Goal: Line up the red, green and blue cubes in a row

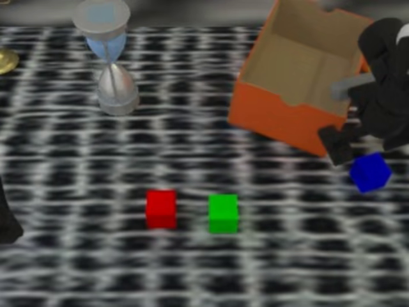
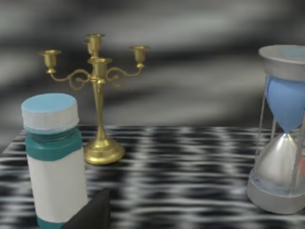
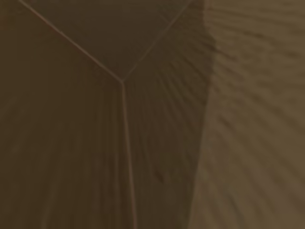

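the black-and-white patterned table (image 1: 77, 268) carries everything. the largest thing on it is the open orange cardboard box (image 1: 281, 118), tilted, sitting just beside the right end effector (image 1: 345, 148) on its far left side; the right wrist view shows only brown inner walls of that box, so the arm reaches across its near corner. next in size is the silver hourglass with blue glass (image 1: 112, 61), well apart from the right end effector, far to its left. the left wrist view also shows a gold candelabra (image 2: 97, 95) and a white bottle with teal band and pale blue cap (image 2: 53, 162) near the left end effector (image 1: 7, 224), which sits parked at the table's left edge; whether its fingers are spread i cannot tell.

the smallest things are the cubes. the deep blue cube (image 1: 370, 172) lies turned at an angle, just beside the right end effector's dark fingers (image 1: 337, 142), apparently not yet between them; whether those fingers are spread or pressed together i cannot tell. the bright green cube (image 1: 223, 213) and the bright red cube (image 1: 161, 208) stand side by side, well apart from the right end effector, to its near left, squared up as the start of the row. i judge blue belongs right of green.
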`<state>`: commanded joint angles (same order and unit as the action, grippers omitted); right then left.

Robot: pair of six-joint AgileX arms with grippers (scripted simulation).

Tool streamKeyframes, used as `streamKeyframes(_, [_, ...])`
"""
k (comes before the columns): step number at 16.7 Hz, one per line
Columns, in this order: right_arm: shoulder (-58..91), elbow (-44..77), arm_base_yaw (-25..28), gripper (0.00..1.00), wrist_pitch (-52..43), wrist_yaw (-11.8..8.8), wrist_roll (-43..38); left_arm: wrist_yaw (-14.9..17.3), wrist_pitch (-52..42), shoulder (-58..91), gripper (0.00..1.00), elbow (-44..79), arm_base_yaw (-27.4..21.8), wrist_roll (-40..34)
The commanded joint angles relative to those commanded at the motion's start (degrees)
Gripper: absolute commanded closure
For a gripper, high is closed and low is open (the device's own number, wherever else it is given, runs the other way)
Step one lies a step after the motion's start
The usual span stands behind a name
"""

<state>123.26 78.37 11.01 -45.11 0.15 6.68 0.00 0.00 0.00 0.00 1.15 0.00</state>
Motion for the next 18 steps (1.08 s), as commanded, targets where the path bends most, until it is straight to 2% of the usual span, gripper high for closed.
streamKeyframes(3, [0.00, 0.00, 0.00, 0.00, 0.00, 0.00, 0.00, 0.00, 0.00, 0.00, 0.00, 0.00, 0.00, 0.00])
streamKeyframes(16, [0.00, 0.00, 0.00, 0.98, 0.00, 0.00, 0.00, 0.00, 0.00, 0.00, 0.00, 0.00, 0.00, 0.00])
streamKeyframes(18, [0.00, 0.00, 0.00, 1.00, 0.00, 0.00, 0.00, 0.00, 0.00, 0.00, 0.00, 0.00, 0.00, 0.00])
